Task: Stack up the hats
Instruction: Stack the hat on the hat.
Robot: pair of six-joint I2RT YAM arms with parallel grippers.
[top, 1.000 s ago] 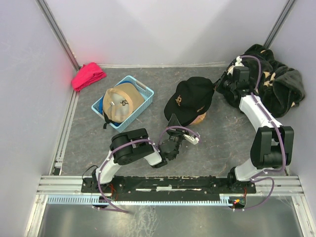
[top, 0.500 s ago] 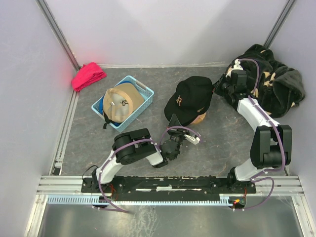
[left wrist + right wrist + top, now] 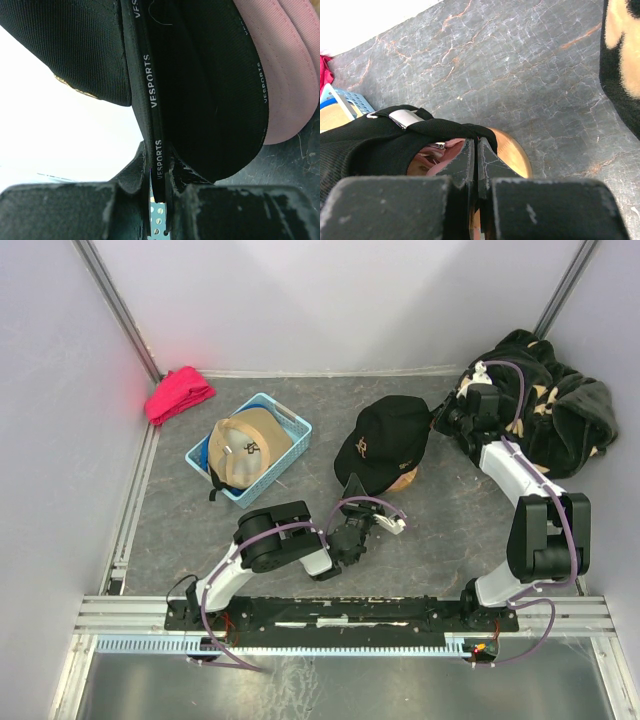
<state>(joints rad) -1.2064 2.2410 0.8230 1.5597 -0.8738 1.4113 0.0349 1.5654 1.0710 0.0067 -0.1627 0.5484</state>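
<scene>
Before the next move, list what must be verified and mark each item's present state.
1. Left fingers clamped on the brim of the black fabric baseball cap with white lettering: ok.
2. Right fingers shut at that cap's rear strap; fabric truly pinched between them: cannot tell.
3. Black cap lying over the pink fabric baseball cap: ok.
4. Tan fabric baseball cap joined to this pile: not ok; it lies in the blue plastic basket.
</scene>
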